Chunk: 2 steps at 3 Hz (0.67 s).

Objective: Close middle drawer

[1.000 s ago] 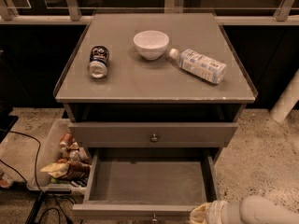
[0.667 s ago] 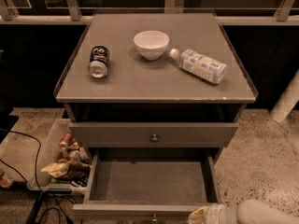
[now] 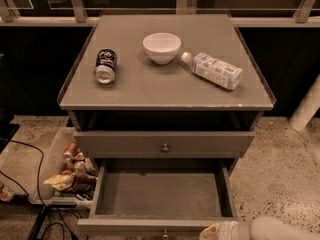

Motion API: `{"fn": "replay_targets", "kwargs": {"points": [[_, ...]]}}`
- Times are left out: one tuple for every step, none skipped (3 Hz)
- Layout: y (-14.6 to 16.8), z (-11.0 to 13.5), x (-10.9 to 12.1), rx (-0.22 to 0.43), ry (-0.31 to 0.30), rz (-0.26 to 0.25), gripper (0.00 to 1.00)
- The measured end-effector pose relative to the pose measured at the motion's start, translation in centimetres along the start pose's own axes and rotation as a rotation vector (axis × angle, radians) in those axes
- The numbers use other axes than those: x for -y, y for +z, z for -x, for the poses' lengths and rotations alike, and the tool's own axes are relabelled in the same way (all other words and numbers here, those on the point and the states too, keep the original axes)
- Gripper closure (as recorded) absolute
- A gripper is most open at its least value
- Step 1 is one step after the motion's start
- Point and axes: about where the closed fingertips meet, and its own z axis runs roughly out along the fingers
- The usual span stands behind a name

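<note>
The middle drawer [image 3: 160, 194] is pulled far out of the grey-brown cabinet. Its bare grey inside is empty. Its flat front [image 3: 125, 227] lies at the bottom edge of the view, with the small round knob [image 3: 164, 232] just showing. The drawer front above it [image 3: 165, 144] is shut. My gripper [image 3: 215, 231] is at the bottom edge, right of the knob, close against the right end of the open drawer's front. Its white arm [image 3: 280, 229] comes in from the lower right. Most of the gripper is cut off by the frame.
On the cabinet top [image 3: 150, 91] are a white bowl [image 3: 161, 47], a can [image 3: 105, 66] on its side and a plastic bottle [image 3: 214, 70] lying down. A clear bin of snacks [image 3: 67, 171] and cables [image 3: 35, 184] are on the floor at the left. A white post [image 3: 307, 109] stands at the right.
My gripper and arm have sunk slightly lower and a little left along the drawer's front edge. The drawer has not visibly moved.
</note>
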Motion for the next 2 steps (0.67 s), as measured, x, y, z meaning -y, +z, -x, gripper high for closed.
{"fn": "replay_targets", "kwargs": {"points": [[0.00, 0.00, 0.00, 0.000, 0.000, 0.000, 0.59], [0.00, 0.00, 0.00, 0.000, 0.000, 0.000, 0.37]]}}
